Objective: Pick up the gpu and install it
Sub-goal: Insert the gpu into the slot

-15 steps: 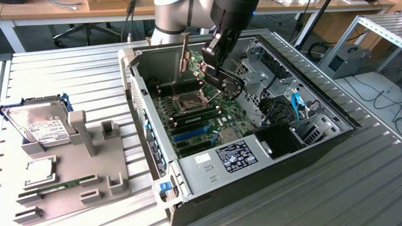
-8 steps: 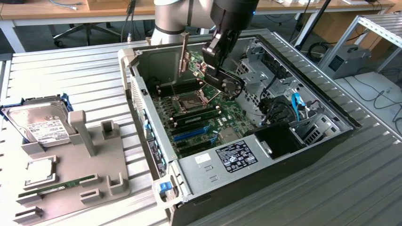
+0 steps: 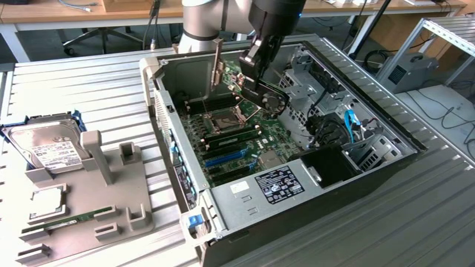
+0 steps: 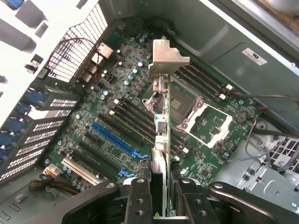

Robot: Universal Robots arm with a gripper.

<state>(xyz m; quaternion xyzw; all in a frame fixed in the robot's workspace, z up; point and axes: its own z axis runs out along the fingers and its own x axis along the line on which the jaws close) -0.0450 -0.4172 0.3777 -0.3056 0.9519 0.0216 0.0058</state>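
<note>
Holding the gpu (image 4: pixel 161 127) edge-on, we are clamping it in the gripper's (image 4: pixel 162 203) jaws over the motherboard (image 4: pixel 117 116) inside the open case (image 3: pixel 386 178). We are seeing the case sitting on a ribbed metal table (image 3: pixel 89 78), wooden desks (image 3: pixel 67 11) behind.

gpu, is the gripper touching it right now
Touching. The wrist view shows the gripper clamped on the gpu, with a finger pressed against each face of the card.
</note>
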